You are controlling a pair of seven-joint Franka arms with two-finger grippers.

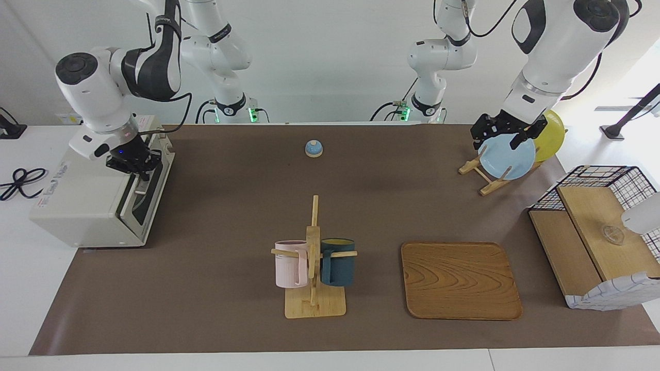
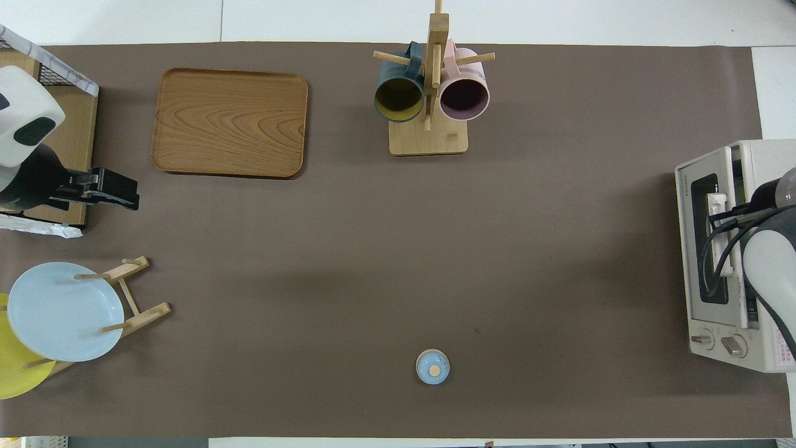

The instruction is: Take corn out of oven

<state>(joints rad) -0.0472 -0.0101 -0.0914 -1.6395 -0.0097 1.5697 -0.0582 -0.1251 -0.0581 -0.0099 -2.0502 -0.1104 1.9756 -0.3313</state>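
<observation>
The oven [image 1: 93,198] sits at my right arm's end of the table, door partly open; the corn cannot be seen. My right gripper [image 1: 135,166] is at the door handle, fingertips together, partly hidden by the wrist. My left gripper [image 1: 508,133], fingers apart, hangs high between the plate rack [image 1: 482,178] and the tray. Count: one tray [image 1: 459,281], two plates, two mugs, one small lid [image 1: 314,148].

Off-white oven [image 2: 715,311] at the right arm's table end, wooden tray [image 2: 230,122], mug rack [image 2: 429,134], blue plate [image 2: 62,311].
</observation>
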